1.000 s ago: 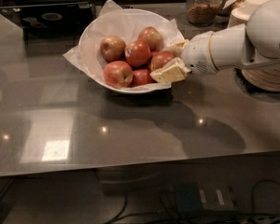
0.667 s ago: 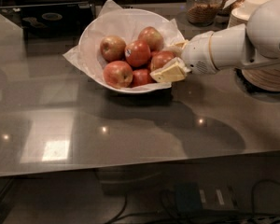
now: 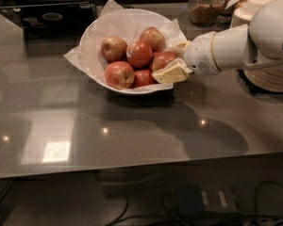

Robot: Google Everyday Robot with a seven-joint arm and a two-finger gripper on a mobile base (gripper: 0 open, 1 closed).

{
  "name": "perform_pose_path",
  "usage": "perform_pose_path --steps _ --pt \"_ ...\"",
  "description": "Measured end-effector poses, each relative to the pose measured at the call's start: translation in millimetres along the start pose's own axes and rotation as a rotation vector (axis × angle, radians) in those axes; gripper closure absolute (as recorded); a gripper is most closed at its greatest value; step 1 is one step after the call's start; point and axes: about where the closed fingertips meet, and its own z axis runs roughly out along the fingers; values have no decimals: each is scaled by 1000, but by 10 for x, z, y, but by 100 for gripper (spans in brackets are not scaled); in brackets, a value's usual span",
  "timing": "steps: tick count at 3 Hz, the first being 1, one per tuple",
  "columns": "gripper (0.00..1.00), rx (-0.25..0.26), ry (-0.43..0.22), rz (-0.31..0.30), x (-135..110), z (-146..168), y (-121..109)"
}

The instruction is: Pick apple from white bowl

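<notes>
The white bowl (image 3: 92, 39), lined with crumpled white paper, stands at the back middle of the table and holds several apples. My gripper (image 3: 168, 61) reaches in from the right, over the bowl's right rim. It is open, its cream fingers (image 3: 170, 73) set one in front of and one behind the reddish-orange apple (image 3: 162, 59) at the right of the pile. The front finger lies against that apple. A deep red apple (image 3: 139, 54) with a pale sticker sits in the middle, and a paler reddish-orange apple (image 3: 113, 48) at the left.
A stack of cream plates (image 3: 272, 76) stands at the right under my arm. A glass jar (image 3: 205, 6) of brown grains is behind the bowl at the right. A dark tray (image 3: 47, 17) lies at the back left. The glossy table's front edge runs across below.
</notes>
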Motion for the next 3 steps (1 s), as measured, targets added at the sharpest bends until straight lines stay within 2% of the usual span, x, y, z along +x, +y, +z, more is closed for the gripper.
perform_pose_path --steps 1,3 --pt "100 -24 -34 -10 -112 -10 -3" --pt "100 -45 -138 -65 -526 -215 -80"
